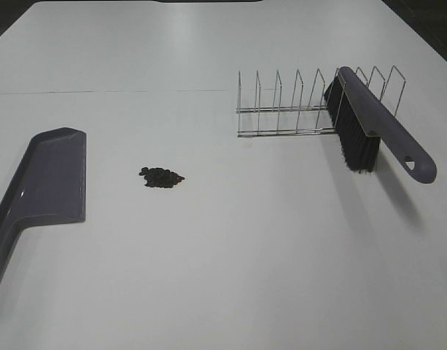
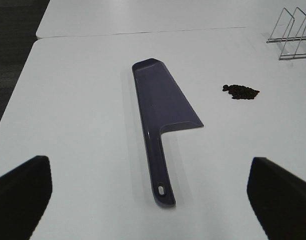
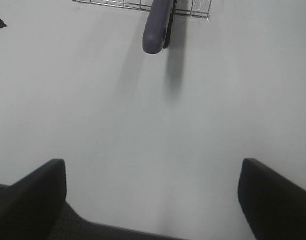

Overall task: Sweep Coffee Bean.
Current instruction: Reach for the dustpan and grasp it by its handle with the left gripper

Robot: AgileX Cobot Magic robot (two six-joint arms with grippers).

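Note:
A small heap of dark coffee beans lies on the white table, left of centre. A purple dustpan lies flat to the left of the heap, its handle toward the near edge. A purple brush with black bristles leans in the wire rack at the right, and its handle end shows in the right wrist view. My left gripper hangs open short of the dustpan handle. My right gripper is open over bare table, apart from the brush. Neither arm shows in the high view.
A wire dish rack stands at the back right, holding the brush. A seam in the tabletop runs across behind the dustpan. The table's near edge lies just under my right gripper.

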